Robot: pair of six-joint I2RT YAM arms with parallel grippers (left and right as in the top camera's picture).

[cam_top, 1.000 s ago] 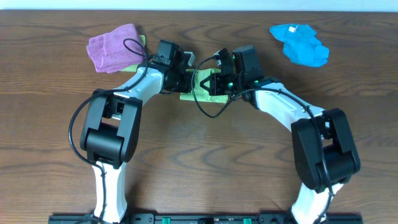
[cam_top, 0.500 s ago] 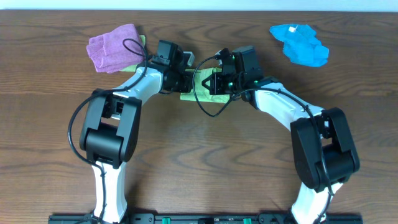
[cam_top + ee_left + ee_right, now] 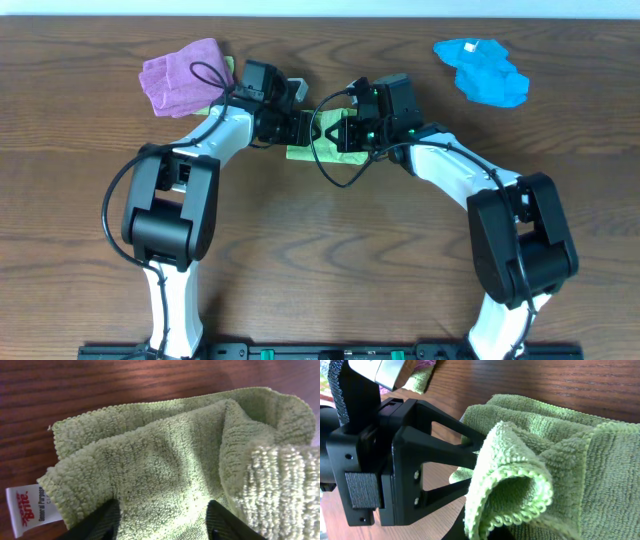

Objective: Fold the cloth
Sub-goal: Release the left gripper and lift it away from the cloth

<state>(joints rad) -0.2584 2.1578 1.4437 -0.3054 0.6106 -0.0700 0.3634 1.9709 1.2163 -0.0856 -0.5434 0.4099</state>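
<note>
The left hand [image 3: 300, 128] has drawn slightly toward the purple cloth [image 3: 185, 75], opening and leaving the green cloth [image 3: 298, 152] on the bench [image 3: 320, 250] (mid-fold, I judge). Only the right hand [image 3: 345, 133] clenches the green cloth, near the purple one. The white tag [image 3: 27, 507] reads "Brite" and "General Purpose".

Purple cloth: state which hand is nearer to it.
Left. Overhead, the left hand sits image-right of the purple cloth; the right hand lies farther that way, across the green cloth.

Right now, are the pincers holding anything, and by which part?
Only the right pincer holds the green cloth, by a folded-over edge.
</note>
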